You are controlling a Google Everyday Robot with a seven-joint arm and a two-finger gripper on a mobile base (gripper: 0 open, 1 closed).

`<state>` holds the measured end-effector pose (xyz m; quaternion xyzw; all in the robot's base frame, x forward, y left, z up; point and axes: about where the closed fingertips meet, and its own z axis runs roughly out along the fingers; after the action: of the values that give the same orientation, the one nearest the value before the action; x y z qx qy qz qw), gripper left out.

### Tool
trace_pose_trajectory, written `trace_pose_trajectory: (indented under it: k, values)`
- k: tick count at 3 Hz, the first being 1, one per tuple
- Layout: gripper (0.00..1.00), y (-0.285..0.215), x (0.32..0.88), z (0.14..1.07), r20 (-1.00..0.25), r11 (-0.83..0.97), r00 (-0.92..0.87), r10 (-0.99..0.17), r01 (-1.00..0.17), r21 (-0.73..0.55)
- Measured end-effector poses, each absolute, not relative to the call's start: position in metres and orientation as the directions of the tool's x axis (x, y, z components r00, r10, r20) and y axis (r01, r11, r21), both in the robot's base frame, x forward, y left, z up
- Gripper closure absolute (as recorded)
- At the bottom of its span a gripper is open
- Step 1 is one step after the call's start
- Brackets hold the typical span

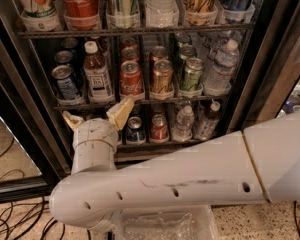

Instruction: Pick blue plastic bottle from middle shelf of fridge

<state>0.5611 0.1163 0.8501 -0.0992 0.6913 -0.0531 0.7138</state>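
Note:
The blue plastic bottle (97, 76), brown drink with a white cap and a white label with dark print, stands upright on the middle shelf (190, 100) of the fridge (20, 99), second from the left. My gripper (96, 116) is just below it, in front of the shelf's front rail. Its two cream fingers are spread open and empty, one down-left and one down-right of the bottle's base. My white arm (190, 179) crosses the lower part of the view and hides part of the bottom shelf.
On the middle shelf a blue can (66, 84) stands left of the bottle, and a red Coca-Cola can (131, 79), a gold can (161, 77), a green can (192, 75) and a water bottle (220, 69) stand to its right. A clear plastic bin (160, 224) and cables (10, 219) lie on the floor.

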Motion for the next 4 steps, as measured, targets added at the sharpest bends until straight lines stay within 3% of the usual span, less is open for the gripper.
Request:
trace_pose_trajectory:
  k: [4]
  values:
    - [0.13, 0.116, 0.595, 0.87, -0.986, 0.992, 0.124, -0.11, -0.05, -0.117]
